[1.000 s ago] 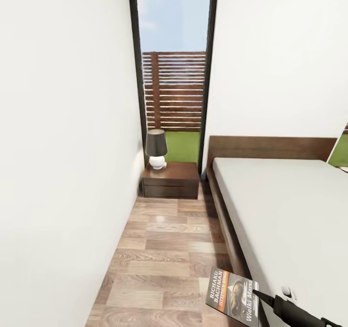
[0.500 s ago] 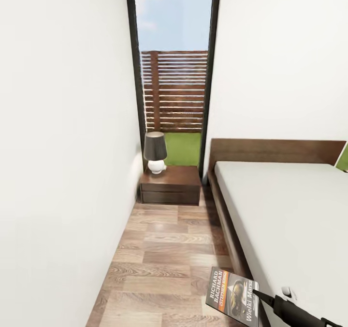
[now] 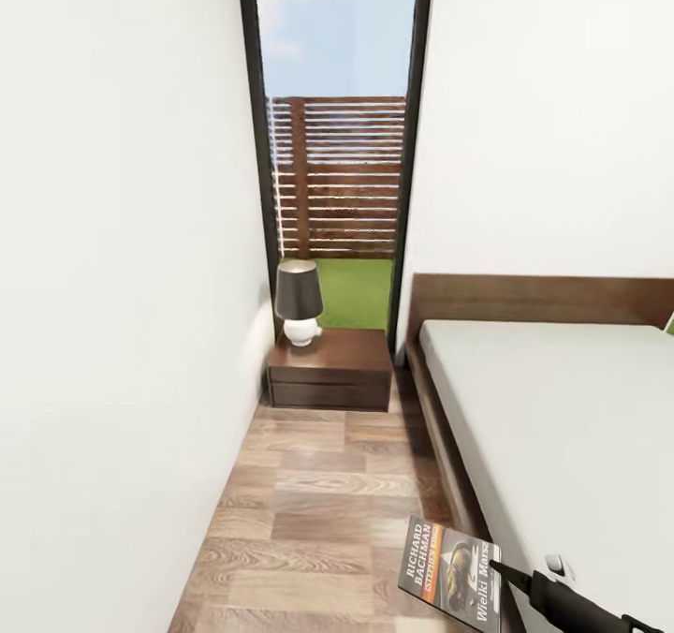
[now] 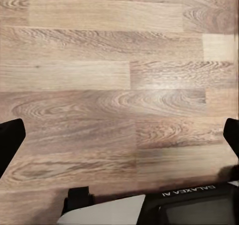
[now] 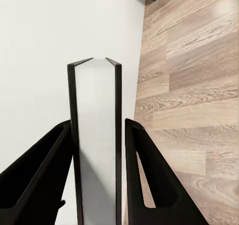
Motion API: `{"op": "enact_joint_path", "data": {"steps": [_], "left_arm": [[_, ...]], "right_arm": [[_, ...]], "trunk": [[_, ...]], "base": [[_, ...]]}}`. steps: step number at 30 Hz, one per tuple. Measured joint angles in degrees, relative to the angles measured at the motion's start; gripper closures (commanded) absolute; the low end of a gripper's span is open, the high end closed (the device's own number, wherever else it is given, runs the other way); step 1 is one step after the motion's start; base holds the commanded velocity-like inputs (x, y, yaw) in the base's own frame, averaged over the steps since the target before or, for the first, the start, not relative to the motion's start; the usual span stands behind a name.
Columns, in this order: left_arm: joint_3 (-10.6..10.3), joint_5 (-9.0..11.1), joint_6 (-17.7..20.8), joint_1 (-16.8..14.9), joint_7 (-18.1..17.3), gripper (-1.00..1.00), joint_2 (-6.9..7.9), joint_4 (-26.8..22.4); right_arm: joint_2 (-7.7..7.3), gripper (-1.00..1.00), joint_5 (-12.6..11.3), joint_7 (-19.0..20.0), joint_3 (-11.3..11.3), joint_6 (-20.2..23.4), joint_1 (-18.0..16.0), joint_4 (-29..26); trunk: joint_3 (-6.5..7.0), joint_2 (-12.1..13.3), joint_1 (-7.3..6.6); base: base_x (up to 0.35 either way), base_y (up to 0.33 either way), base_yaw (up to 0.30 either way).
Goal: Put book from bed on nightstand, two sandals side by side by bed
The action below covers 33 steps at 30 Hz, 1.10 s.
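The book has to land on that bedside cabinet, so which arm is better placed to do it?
The right: its claw already grips the book, with the cabinet straight ahead. The left claw hangs open over bare floor.

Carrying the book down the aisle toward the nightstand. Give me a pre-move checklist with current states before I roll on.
1. Book held by right end effector: ok, both fingers sit against its covers.
2. Nightstand in sight ahead at the aisle's end: ok.
3. Free spot on the nightstand top: ok, the lamp stands on its wall-side part, the bed-side part is bare.
4. Floor between wall and bed: ok, no obstacle seen.
5. Left end effector free: ok, fingers spread, nothing between them.
6. Sandals located: cannot tell.
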Motion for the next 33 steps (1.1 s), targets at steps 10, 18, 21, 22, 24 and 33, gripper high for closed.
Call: {"op": "enact_joint_path", "data": {"steps": [10,18,21,22,24,33], "left_arm": [[-0.18,-7.28,0.59,-0.41,0.14,-1.0,-3.41,-2.51],[-0.28,-7.31,0.42,-0.44,0.13,-1.0,-2.05,-2.27],[-0.3,-7.32,0.42,-0.44,0.18,-1.0,-2.0,-2.27],[-0.31,-7.32,0.42,-0.44,0.2,-1.0,-1.99,-2.27],[-0.27,-7.32,0.41,-0.44,0.22,-1.0,-1.98,-2.27],[-0.11,-7.3,0.41,-0.44,0.23,-1.0,-1.97,-2.27]], "right_arm": [[0.0,1.0,-0.5,0.15,-0.34,-0.05,0.0,-0.14],[0.0,1.0,-0.43,0.09,-0.39,-0.06,0.0,-0.02],[0.0,1.0,-0.43,0.07,-0.39,-0.06,0.0,-0.01],[0.0,1.0,-0.43,0.06,-0.39,-0.06,0.0,-0.01],[0.0,1.0,-0.43,0.05,-0.41,-0.1,-0.03,-0.01],[0.0,1.0,-0.43,0.04,-0.38,-0.14,0.0,0.0]], "trunk": [[0.0,0.0,0.0],[0.0,0.0,0.0],[0.0,0.0,0.0],[0.0,0.0,0.0],[0.0,0.0,0.0],[0.0,0.0,0.0]], "base": [[0.332,0.0,0.0],[0.332,0.0,0.0],[0.332,0.0,0.0],[0.332,0.0,0.0],[0.332,0.0,0.0],[0.332,0.0,0.0]]}}
